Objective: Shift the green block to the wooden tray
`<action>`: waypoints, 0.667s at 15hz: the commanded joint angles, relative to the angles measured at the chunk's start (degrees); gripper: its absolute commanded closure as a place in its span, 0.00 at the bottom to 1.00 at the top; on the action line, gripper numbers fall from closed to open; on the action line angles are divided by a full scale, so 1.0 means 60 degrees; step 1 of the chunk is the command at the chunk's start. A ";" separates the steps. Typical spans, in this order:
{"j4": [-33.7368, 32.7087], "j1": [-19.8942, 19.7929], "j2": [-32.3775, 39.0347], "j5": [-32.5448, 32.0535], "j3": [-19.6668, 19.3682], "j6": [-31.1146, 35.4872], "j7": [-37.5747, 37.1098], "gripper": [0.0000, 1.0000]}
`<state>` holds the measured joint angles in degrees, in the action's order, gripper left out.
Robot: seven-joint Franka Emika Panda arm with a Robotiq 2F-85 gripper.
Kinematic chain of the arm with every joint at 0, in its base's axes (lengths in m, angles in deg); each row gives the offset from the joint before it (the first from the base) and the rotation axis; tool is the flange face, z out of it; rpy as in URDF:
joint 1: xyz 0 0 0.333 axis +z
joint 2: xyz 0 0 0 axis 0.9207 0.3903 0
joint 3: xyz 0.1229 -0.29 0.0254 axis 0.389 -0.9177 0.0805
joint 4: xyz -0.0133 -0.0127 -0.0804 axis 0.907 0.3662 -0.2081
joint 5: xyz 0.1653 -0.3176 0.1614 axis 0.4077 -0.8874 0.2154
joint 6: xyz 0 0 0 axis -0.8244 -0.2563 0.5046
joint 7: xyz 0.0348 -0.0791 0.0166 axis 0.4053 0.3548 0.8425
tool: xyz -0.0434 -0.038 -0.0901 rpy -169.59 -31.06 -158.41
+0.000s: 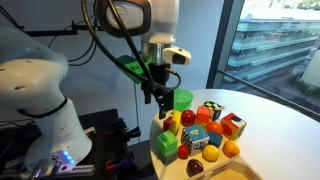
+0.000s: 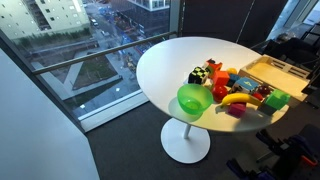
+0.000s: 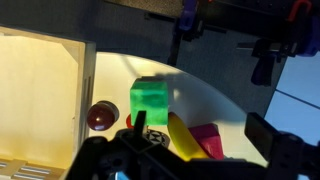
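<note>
- The green block (image 3: pixel 152 100), a smooth matte cube, is sitting on the round white desk (image 2: pixel 160 60), near the wooden tray (image 3: pixel 40 90) and outside its raised pale rim.
- You are holding the gripper (image 1: pixel 159 98) above it, jaws spread, grasping nothing.
- A glossy dark-red ball (image 3: pixel 100 116) is lying just beside the tray's rim.

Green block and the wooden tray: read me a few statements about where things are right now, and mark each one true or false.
1. The green block sits on the white table, outside the wooden tray. True.
2. The gripper is clamped on the green block. False: it hangs above the toys with its jaws apart and holds nothing.
3. The green bowl lies inside the wooden tray. False: it stands on the table near the edge, away from the tray.
4. In the wrist view a dark red ball lies between the tray's wall and the green block. True.
</note>
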<state>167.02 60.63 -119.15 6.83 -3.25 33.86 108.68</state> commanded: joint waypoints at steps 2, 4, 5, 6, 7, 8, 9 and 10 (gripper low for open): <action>-0.0004 -0.0535 0.0475 -0.0556 0.0304 0.0521 -0.0395 0.00; -0.0001 -0.0795 0.0728 -0.0967 0.0383 0.0900 -0.0614 0.00; 0.0002 -0.0921 0.0867 -0.1163 0.0405 0.1091 -0.0711 0.00; 0.0005 -0.1019 0.0988 -0.1319 0.0422 0.1269 -0.0818 0.00; 0.0006 -0.1058 0.1133 -0.1345 0.0393 0.1435 -0.0867 0.00; 0.0007 -0.1093 0.1276 -0.1361 0.0386 0.1615 -0.0946 0.00; 0.0008 -0.1112 0.1405 -0.1303 0.0371 0.1773 -0.1002 0.00; 0.0010 -0.1135 0.1536 -0.1251 0.0373 0.1959 -0.1101 0.00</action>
<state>167.11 54.84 -112.10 0.13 -1.67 42.65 104.52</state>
